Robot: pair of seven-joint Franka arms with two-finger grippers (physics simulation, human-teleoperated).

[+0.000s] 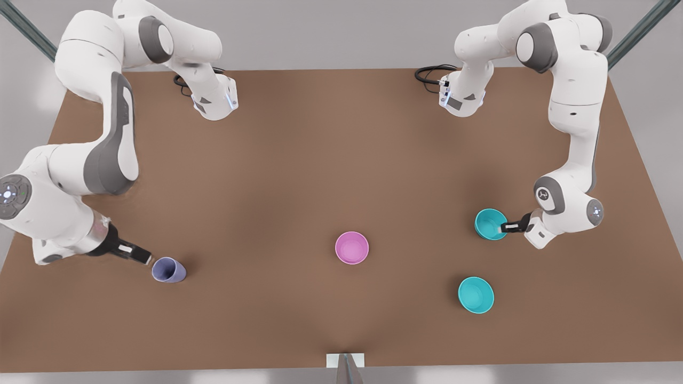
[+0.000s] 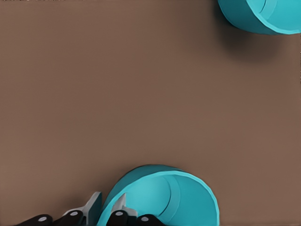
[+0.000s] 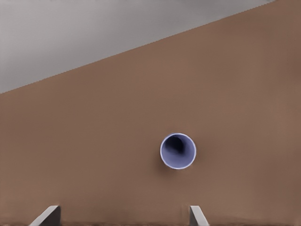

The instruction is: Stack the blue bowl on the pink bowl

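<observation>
Left wrist view: left end effector [image 2: 103,209] pinches blue bowl [image 2: 164,197] rim

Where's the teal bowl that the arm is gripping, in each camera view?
Front view: the gripped bowl is toward the front view's right, farther back than the second teal bowl, with the left tool on its rim.
Left wrist view: it sits close to the camera, with its rim between the tool's fingers.
Right wrist view: this camera faces the cup instead.
Shared landmark: the second teal bowl, also in the left wrist view.
</observation>
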